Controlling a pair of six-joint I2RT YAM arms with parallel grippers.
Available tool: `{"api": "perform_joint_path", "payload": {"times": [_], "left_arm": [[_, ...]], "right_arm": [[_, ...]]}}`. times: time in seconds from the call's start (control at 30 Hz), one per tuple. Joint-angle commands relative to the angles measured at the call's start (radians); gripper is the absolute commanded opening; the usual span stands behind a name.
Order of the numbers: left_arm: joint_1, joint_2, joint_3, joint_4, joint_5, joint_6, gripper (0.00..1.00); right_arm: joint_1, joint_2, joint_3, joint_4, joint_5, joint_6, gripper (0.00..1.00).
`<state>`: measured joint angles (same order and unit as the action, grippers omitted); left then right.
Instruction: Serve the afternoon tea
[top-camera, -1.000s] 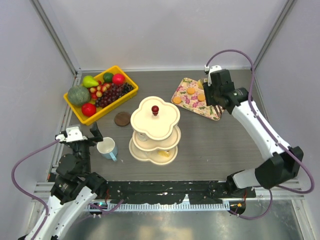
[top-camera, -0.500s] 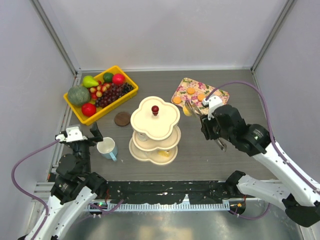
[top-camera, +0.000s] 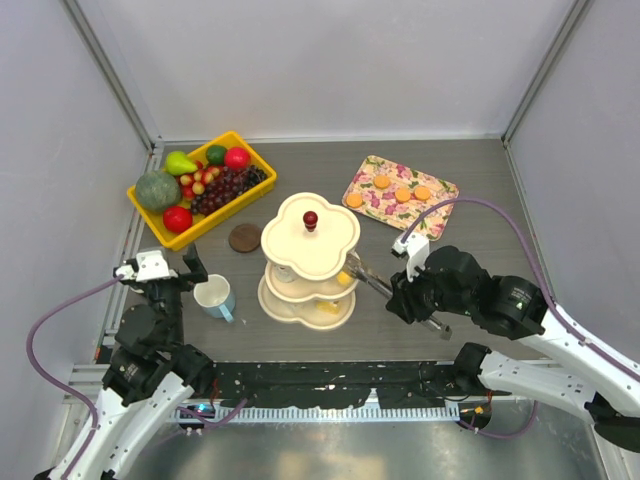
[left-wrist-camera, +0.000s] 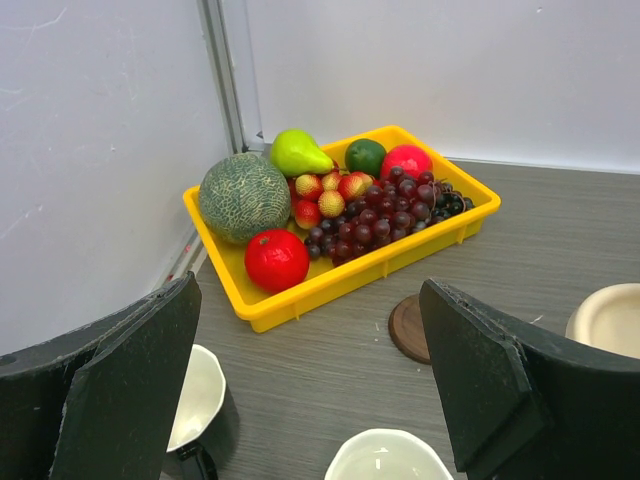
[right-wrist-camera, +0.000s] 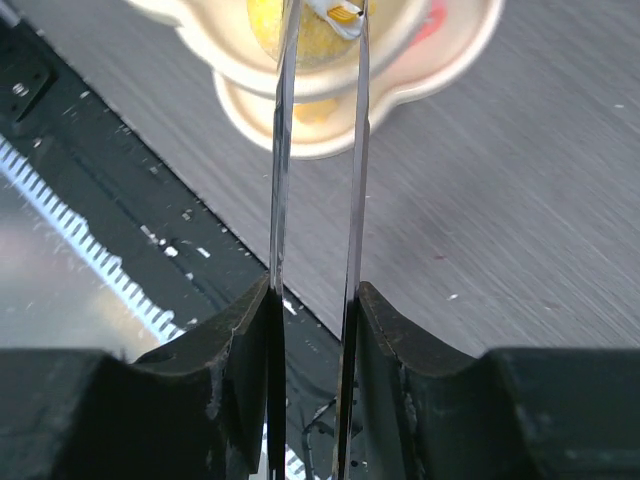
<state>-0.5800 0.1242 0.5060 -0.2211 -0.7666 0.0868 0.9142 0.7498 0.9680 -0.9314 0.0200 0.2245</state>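
Two grippers in view, so we go left to right. At lower left of the top view, the left gripper (top-camera: 172, 275) is spread to its widest and holds nothing. The pale blue mug (top-camera: 215, 296) stands just beside its right finger. The dark mug (left-wrist-camera: 195, 410) shows only in the left wrist view, under the left finger. A brown coaster (top-camera: 244, 237) and a yellow bin (top-camera: 225, 213) of fruit lie above them.

In the centre stands the three-tier stand (top-camera: 290, 240), red knob up.

The key relation is on its right side. The right gripper (top-camera: 405, 300) is clamped partway on a pair of tongs (top-camera: 375, 285), which are pinched nearly closed. Their long axis runs from lower right up-left to the stand. The tips grip a small orange piece (top-camera: 345, 277), biscuit or pastry, we cannot tell. It sits at the stand's right rim, about level with the middle tier. Whether it touches, we cannot tell.

We judge the right arm does the placing: push along the tongs' axis, then ease the squeeze.

More biscuits (top-camera: 403, 194) wait on the floral tray (top-camera: 432, 216) at upper right, well apart.
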Motion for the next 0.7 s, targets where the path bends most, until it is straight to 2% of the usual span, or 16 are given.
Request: {"api": "perform_joint_path", "payload": {"times": [0.0,0.47,0.63,0.67], "left_arm": [[0.006,0.012,0.016,0.034,-0.007,0.004,0.99],[0.005,-0.003,0.012,0.034,-0.008,0.004,0.99],[0.005,-0.008,0.014,0.034,-0.013,0.005,0.99],[0.005,-0.008,0.014,0.034,-0.013,0.005,0.99]], "right_arm": [[0.054,-0.001,-0.006,0.097,-0.063,0.018,0.41],[0.156,0.129,0.001,0.207,0.075,-0.02,0.42],[0.161,0.148,0.009,0.229,0.09,-0.033,0.48],[0.16,0.152,0.012,0.23,0.084,-0.037,0.52]]}}
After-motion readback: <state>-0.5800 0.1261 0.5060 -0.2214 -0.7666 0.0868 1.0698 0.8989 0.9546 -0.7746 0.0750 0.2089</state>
